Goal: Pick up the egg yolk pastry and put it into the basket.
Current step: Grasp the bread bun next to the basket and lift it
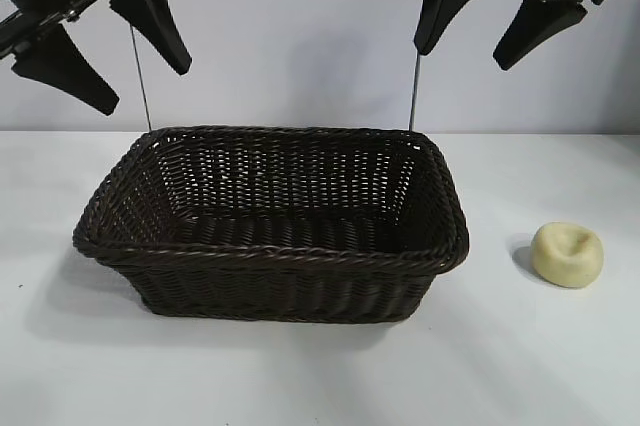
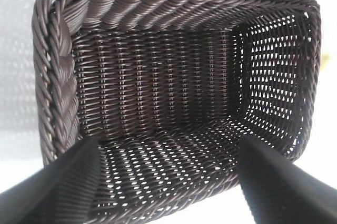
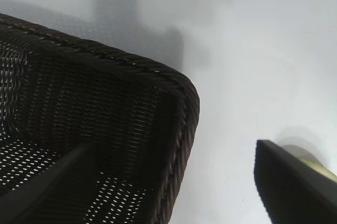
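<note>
Pale-yellow, dimpled round egg yolk pastry (image 1: 567, 254) lies on the white table right of the dark brown woven wicker basket (image 1: 270, 251), below and nearer the wide-open, empty right gripper (image 1: 497, 18) than the equally open, empty left gripper (image 1: 112, 44).

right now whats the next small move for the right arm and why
Probably swing the right gripper out toward the camera and down over the egg yolk pastry. The pastry sits on the table to the right of the basket, untouched, and the basket holds nothing. Both grippers hang open above the basket's far corners, the left gripper farther from the pastry.
</note>
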